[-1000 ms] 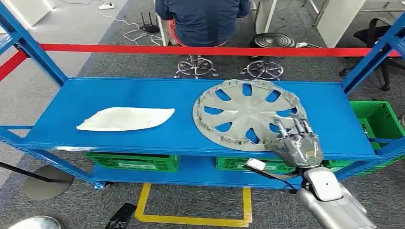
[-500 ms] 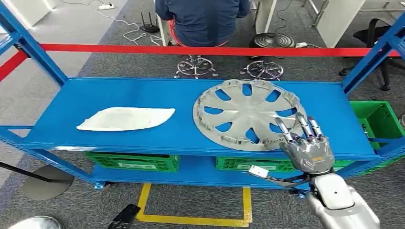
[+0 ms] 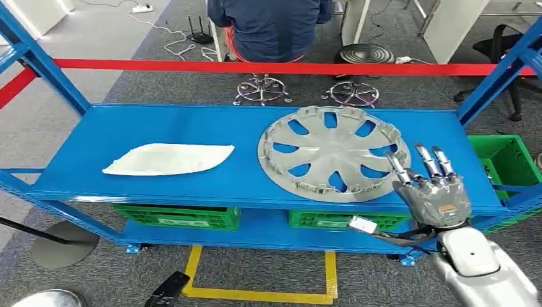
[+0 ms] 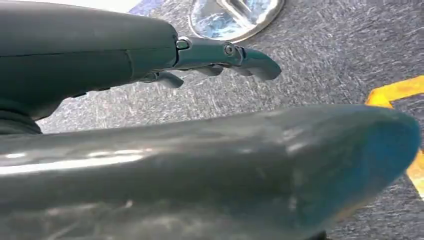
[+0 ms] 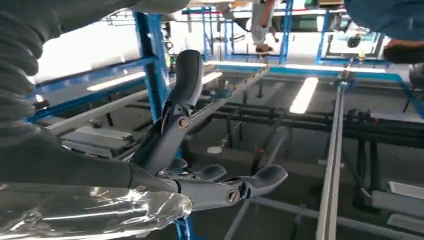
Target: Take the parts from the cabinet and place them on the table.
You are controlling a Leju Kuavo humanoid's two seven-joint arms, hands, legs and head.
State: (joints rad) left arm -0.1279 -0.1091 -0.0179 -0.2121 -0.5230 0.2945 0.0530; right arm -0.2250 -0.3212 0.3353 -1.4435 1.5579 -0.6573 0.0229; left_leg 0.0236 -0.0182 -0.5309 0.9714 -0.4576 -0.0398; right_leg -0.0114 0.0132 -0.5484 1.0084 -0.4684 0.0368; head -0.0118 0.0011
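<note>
The right arm comes up from the lower right, its silver forearm bent at the wrist. The right hand (image 3: 433, 192) is raised, palm away, fingers (image 3: 424, 160) straight and apart, holding nothing. The left hand (image 4: 220, 57) hangs low, fingers loosely extended, empty.

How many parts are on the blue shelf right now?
2. The white curved panel lies on the left of the shelf; the grey wheel cover lies on the right, just left of the right hand.
</note>
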